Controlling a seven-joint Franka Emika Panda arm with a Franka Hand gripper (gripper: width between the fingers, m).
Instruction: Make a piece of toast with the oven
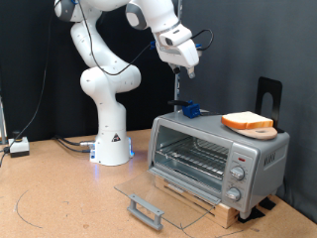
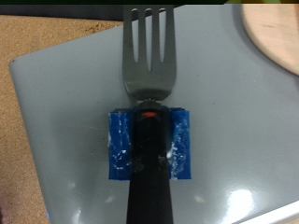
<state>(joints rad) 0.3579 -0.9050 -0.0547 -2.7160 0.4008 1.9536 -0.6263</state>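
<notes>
The silver-grey oven (image 1: 213, 159) stands in the exterior view's right half with its glass door (image 1: 149, 203) folded down flat and the wire rack showing inside. The piece of toast (image 1: 248, 122) lies on a round wooden board (image 1: 262, 131) on the oven's roof. A blue holder (image 1: 189, 110) sits on the roof's left end. My gripper (image 1: 186, 67) hangs just above it. In the wrist view a fork (image 2: 149, 47) with a black handle rests in the blue holder (image 2: 149, 145) on the grey roof (image 2: 56, 112). My fingers do not show there. The board's edge (image 2: 276, 33) shows in a corner.
The oven rests on a wooden block (image 1: 203, 198) on the brown table. A black stand (image 1: 269, 94) rises behind the oven. The robot's white base (image 1: 109, 139) is at the exterior view's left of the oven. A small box with cables (image 1: 18, 147) lies at the far left.
</notes>
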